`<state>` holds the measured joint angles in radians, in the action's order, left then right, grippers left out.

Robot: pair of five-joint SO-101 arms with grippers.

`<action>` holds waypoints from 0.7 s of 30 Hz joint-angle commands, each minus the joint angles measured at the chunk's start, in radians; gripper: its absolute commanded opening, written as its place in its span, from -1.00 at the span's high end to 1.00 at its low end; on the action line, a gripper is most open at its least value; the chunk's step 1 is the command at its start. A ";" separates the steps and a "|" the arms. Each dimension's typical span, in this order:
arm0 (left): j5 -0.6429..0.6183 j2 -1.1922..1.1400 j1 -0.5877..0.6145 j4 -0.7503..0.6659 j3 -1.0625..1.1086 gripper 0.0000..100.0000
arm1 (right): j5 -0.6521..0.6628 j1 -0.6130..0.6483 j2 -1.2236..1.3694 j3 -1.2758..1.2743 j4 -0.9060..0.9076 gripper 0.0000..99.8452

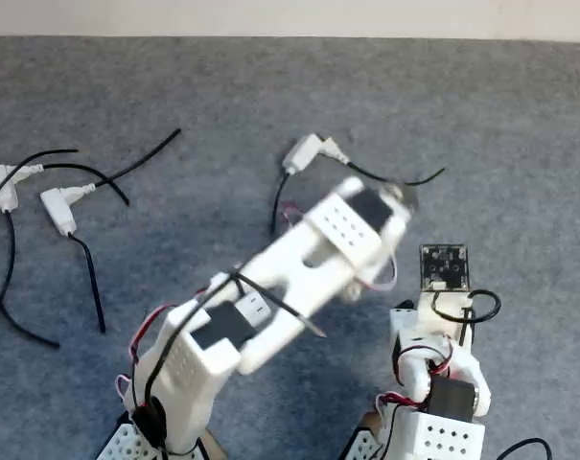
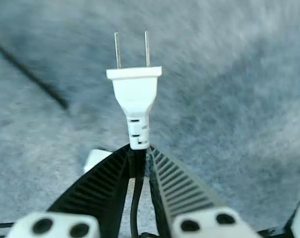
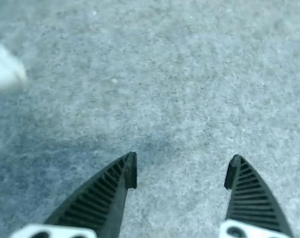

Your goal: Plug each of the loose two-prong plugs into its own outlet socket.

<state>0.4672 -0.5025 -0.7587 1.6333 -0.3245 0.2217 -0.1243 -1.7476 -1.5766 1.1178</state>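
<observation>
Left gripper (image 2: 139, 149) clamped narrow on the strain relief of a white two-prong plug (image 2: 135, 89), black cable (image 2: 135, 198) running back between the jaws. Plug held clear of the counter (image 2: 249, 99), prongs pointing straight ahead of the gripper, nothing in front of them but grey cover. Small white piece (image 2: 94, 159) just under one finger, identity unclear. Right gripper (image 3: 182, 171) spread wide, holding nothing, over bare counter. Blurred white shape (image 3: 3, 69) off to one side of it, not identifiable.

Progress, as a judgement: mid-task, one plug in hand, not seated yet. From above, white connector (image 1: 305, 151) near the left gripper, apart from it. Probably an already joined socket and plug, not the target, as a short lead seems to butt against it. Second connector (image 1: 58, 209) and third connector (image 1: 2, 184) well away from both grippers, each with black leads. Look like joined pairs, unconfirmed.

Hard to make out: left gripper tip smeared from above, socket faces not readable, further leads cut off at the frame edge.
</observation>
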 commanded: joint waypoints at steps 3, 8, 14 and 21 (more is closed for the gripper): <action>0.038 0.061 -0.065 -0.054 0.081 0.99 | -0.003 -0.008 -0.016 0.013 0.004 0.44; -0.018 0.090 0.005 -0.049 0.001 0.72 | 0.000 0.024 -0.015 0.007 0.004 0.44; -0.025 0.179 0.071 -0.055 -0.050 0.66 | 0.029 0.067 -0.007 0.005 0.004 0.44; -0.219 0.288 0.340 -0.074 -0.051 0.76 | 0.114 0.102 -0.004 0.016 0.012 0.44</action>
<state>0.3629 -0.2984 -0.5746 1.5766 -0.3383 0.2800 -0.0629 -1.7476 -1.5766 1.1178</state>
